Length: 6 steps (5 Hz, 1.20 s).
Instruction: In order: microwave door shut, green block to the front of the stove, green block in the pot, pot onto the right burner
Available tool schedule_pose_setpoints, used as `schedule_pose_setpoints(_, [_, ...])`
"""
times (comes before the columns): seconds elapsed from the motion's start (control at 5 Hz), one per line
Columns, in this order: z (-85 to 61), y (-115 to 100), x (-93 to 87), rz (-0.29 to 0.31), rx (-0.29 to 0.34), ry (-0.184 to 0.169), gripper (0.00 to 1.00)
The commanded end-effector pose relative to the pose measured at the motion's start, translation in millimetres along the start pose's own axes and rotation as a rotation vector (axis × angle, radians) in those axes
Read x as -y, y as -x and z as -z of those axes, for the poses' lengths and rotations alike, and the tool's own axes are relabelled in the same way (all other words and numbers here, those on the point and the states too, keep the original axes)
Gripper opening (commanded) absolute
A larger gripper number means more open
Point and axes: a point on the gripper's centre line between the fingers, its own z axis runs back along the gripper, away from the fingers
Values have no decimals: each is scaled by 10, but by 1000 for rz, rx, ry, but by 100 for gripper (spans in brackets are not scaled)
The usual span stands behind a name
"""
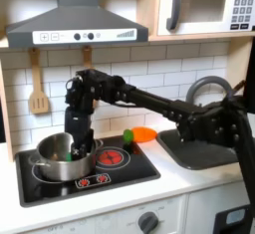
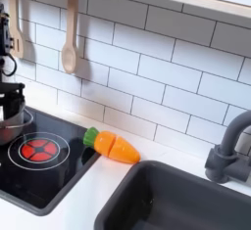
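While the gripper [image 1: 73, 138] is down in the pot [image 1: 60, 158], can't tell its finger gap. Green block [image 1: 68, 155] sits inside. Microwave door [image 1: 197, 6] looks closed.

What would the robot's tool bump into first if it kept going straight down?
Probably the pot. In the first exterior view the tool points down, already through the pot's opening, so it would likely meet the inside of the pot, or the green block lying there. Depth is hard to judge.

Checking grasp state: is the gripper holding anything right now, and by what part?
Cannot tell. In the first exterior view the gripper is down at the pot, inside its right half; the green block lies inside, but the fingertips are too blurred to judge.
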Motion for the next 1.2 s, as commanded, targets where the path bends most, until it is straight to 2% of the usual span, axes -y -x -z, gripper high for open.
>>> schedule_pose_setpoints(0.0, [-1,119,2,16,-4,3,100])
schedule_pose_setpoints(0.2, [12,206,17,28,-6,-1,100])
schedule_pose_setpoints(0.6, [-70,399,66,87,3,14,100])
schedule_pose_setpoints(1.0, [-66,554,60,144,7,14,100])
